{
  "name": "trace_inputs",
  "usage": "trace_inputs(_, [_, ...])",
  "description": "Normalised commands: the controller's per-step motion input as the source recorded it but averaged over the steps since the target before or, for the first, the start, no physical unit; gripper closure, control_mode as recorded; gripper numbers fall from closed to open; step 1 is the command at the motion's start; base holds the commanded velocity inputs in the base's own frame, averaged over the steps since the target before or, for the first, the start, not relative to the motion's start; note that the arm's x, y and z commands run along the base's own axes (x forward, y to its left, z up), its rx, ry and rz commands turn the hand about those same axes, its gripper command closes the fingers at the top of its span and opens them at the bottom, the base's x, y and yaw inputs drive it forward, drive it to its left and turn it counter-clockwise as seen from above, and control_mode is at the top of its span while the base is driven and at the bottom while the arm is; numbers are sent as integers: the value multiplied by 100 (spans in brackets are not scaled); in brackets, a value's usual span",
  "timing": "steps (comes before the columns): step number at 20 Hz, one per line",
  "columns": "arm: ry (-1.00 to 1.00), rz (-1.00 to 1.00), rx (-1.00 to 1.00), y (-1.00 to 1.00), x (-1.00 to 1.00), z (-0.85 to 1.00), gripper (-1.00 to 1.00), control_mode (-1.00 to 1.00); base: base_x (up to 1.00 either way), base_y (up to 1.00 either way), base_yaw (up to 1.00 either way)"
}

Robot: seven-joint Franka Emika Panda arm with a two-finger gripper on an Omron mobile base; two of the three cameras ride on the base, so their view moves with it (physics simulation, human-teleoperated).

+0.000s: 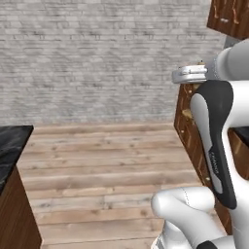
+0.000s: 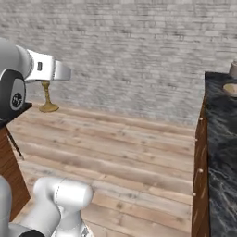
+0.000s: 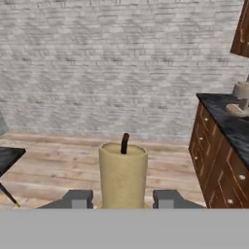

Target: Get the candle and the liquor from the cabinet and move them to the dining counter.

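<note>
1. We see a white brick wall (image 1: 97, 58) across the back and a bare plank floor (image 1: 107, 165) that the base looks out over.
2. A black marble counter (image 2: 222, 148) on a brown wooden base runs along the right edge of the right base view; we judge it may be the dining counter, but cannot tell for certain. A second dark slab corner (image 1: 12, 146) shows at the left edge of the left base view.
3. The arm (image 1: 219, 141) rises upright, with the hand carried high in front of the wall.
4. The candle (image 3: 123, 175), pale yellow with a dark wick, stands upright between the two finger tips; its brass candlestick foot (image 2: 47, 107) hangs below the hand. The gripper (image 3: 123, 200) sits clamped on the candle.
5. Small pale items (image 3: 240, 99) rest near the far corner of the counter on the right.
6. Risks, as we judge them: the candle is tall above the grip, so a fast swing or base turn could tip it in the jaws. The counter's wooden side stands beside the path, and a low carry could knock the foot against its edge. The items on the counter narrow the landing spot.
</note>
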Motion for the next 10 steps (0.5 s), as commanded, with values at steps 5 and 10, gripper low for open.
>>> trace_inputs(5, [0, 0, 0, 0, 0, 0, 100, 100, 62, -71, 43])
trace_inputs(10, [0, 0, 0, 0, 0, 0, 100, 100, 69, -45, 63])
